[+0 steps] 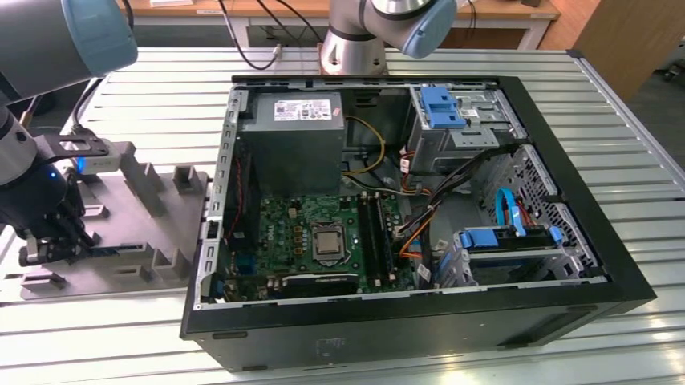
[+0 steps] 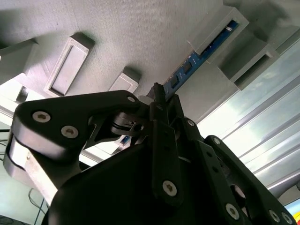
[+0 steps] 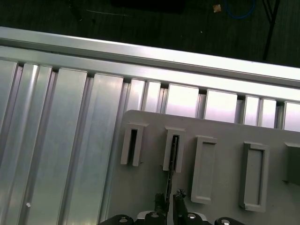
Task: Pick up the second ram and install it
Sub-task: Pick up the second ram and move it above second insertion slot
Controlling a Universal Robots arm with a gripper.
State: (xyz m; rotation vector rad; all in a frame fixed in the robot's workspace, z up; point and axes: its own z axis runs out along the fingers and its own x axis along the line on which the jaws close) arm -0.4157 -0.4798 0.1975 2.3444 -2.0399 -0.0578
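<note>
So the jaws are down low on the grey fixture block (image 1: 139,210), and in both wrist views they look pinched together on the second ram (image 2: 199,56). The stick runs right through between them, so there's no gap left to close. It stands on its thin edge, chips facing sideways, with its flat faces against the jaws.

The long axis goes straight out ahead of the jaws. In the first wrist view you see the ram edge-on as a thin dark line leading from the jaws into a slotted post (image 3: 174,149) of the fixture. A bit of blue board also peeks out behind the jaws in the second wrist view, so the grip is partway along the stick, not at an end. Looks to me like it's seated in the fixture, not lifted out yet.

Further out, the open computer case (image 1: 599,277) sits on the ribbed tabletop (image 1: 599,96), well apart from the jaws toward the exterior view's right. Its black memory slots (image 1: 370,233) seem to run roughly crosswise to the stick's current axis.
</note>
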